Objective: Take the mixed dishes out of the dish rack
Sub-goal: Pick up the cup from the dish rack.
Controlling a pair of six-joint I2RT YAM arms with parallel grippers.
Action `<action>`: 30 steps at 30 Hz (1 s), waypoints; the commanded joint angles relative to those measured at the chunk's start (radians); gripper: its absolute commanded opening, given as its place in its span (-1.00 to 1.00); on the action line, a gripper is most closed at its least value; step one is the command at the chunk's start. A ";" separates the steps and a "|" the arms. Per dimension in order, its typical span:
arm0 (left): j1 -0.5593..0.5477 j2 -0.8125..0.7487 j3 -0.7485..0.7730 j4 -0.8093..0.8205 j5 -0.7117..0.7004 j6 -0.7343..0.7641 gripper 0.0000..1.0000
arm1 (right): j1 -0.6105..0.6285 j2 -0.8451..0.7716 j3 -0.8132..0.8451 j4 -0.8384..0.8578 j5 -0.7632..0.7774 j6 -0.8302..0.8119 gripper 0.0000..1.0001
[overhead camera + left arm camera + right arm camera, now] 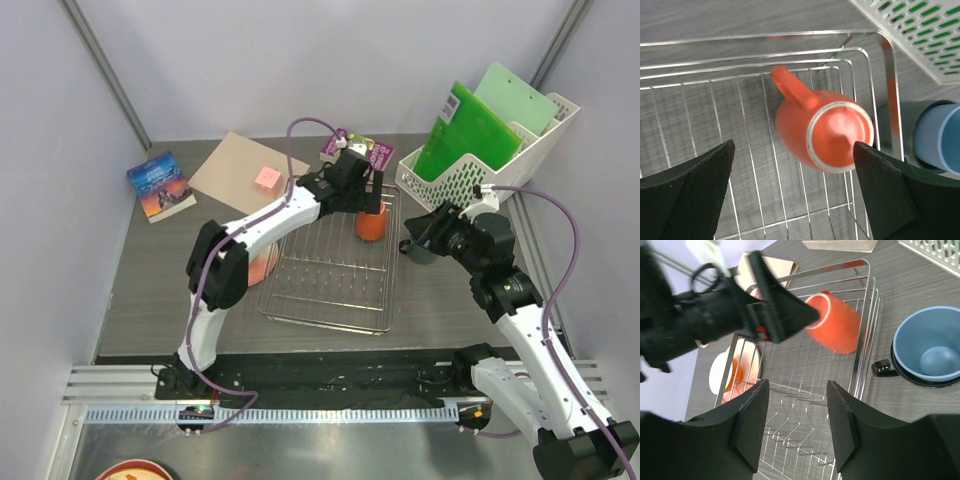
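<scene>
- The 2 arm bases sit at the near edge of the table (pixel 140 300). The left arm rises, folds at the elbow and stretches far and right over the dish rack (pixel 330 285).
- The right arm leans far and left, its wrist tipped down beside the rack's right side.
- The right gripper (pixel 795 427) has its fingers part open, with nothing between them, above the rack's wires.
- Just left of the rack, the small white bowl (pixel 720 372) with an orange inside sits on the pink plate (pixel 752 362).
- Just right of the rack, the light blue cup (pixel 930 350) is nested in the dark grey mug (pixel 883 368), mouth up.
- The orange mug (pixel 825 130) is in the rack's far-right corner, its base toward the left wrist camera.
- The left gripper (pixel 795 192) is parted, 1 finger on each side of that mug. I cannot tell whether it touches.
- Farthest back are a white perforated holder (pixel 500 170) with green boards (pixel 465 135), a cardboard sheet (pixel 240 165) and a book (pixel 160 185).
</scene>
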 commanded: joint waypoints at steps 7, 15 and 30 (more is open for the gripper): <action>-0.049 0.100 0.141 -0.002 -0.054 0.048 1.00 | 0.010 -0.031 -0.014 0.104 -0.068 0.038 0.11; -0.052 0.098 0.118 0.015 -0.070 0.036 0.99 | 0.011 -0.053 -0.038 0.105 -0.054 0.040 0.10; -0.061 0.041 0.091 0.002 -0.208 0.042 1.00 | 0.013 -0.050 -0.054 0.105 -0.046 0.041 0.10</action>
